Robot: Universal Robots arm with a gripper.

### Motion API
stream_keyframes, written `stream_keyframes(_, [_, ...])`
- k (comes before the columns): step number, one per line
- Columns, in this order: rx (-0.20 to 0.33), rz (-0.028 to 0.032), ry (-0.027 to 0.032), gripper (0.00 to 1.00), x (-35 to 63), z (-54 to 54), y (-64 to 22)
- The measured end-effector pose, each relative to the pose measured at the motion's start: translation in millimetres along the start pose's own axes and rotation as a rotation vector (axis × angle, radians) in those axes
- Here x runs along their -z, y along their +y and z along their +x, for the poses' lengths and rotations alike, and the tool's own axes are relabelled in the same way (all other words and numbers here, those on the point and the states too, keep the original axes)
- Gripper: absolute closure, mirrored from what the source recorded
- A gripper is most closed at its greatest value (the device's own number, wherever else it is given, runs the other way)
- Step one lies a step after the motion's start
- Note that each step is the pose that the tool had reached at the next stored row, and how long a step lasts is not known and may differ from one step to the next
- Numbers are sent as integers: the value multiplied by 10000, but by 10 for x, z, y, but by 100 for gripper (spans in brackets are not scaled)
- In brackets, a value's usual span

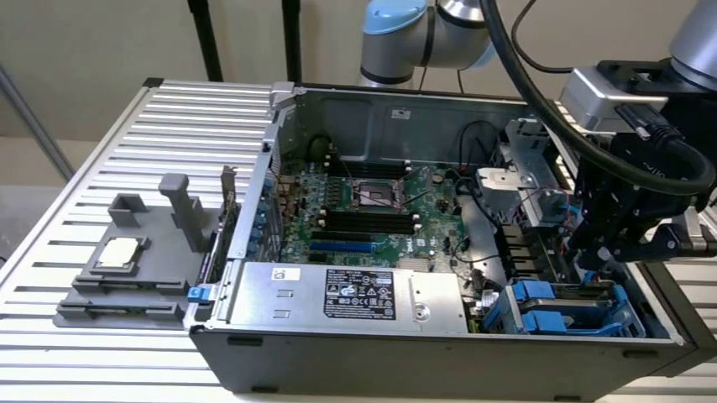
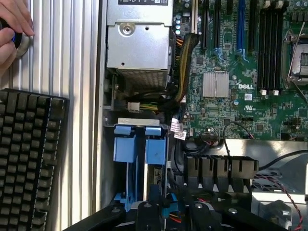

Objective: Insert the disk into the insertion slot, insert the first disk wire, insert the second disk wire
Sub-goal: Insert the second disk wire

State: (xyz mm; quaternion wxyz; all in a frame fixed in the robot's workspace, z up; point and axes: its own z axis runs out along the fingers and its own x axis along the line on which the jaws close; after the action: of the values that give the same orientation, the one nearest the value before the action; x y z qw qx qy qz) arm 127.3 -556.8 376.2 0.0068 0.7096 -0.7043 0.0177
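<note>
We see the disk [image 1: 560,304] sitting in the slot [image 1: 610,294], at the case's front corner on the exterior view's right; its blue carrier [image 2: 139,143] stands upright in the grey cage, tabs showing. It looks seated or close to it, though we can't tell how deep. We judge the disk stiff, fairly dense and shock-sensitive, so best held by the blue carrier's edges or tabs, not by the label face or the connector end. The plastic tabs probably flex a bit; the metal sides look smooth and may slip.

The hand [image 2: 180,211] hangs just over the cage end, near a blue connector [image 2: 166,210] and thin red wires [image 2: 204,199]. Its fingers are partly closed, but we can't tell whether they are pinching anything; the tips are lost among the cables. In the exterior view the hand [image 1: 605,256] is low inside the case, just above the cage.

Beside the cage sits a row of black connectors [image 2: 219,173], then the green motherboard [image 1: 370,210]. The silver power supply [image 1: 348,294] lies next to the slot, along the case's front wall. Outside the case, on the slatted tabletop [image 1: 112,168], we see a grey fixture [image 1: 134,269], a black keyboard [image 2: 29,154], and a person's hand [image 2: 12,29] on a knob.
</note>
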Motion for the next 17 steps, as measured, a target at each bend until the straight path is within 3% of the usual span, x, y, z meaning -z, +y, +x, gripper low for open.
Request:
stream_keyframes(3, [1,0,79,72,-8,-10,-3])
stream_keyframes(4, [1,0,88,79,-12,-10,-3])
stream_keyframes(9, [1,0,76,84,-27,6,-3])
stream_keyframes(10, [0,0,33,84,-32,26,-3])
stream_keyframes(13, [-3,4,-184,84,-57,116,3])
stream_keyframes(17, [-9,59,-448,84,-89,209,41])
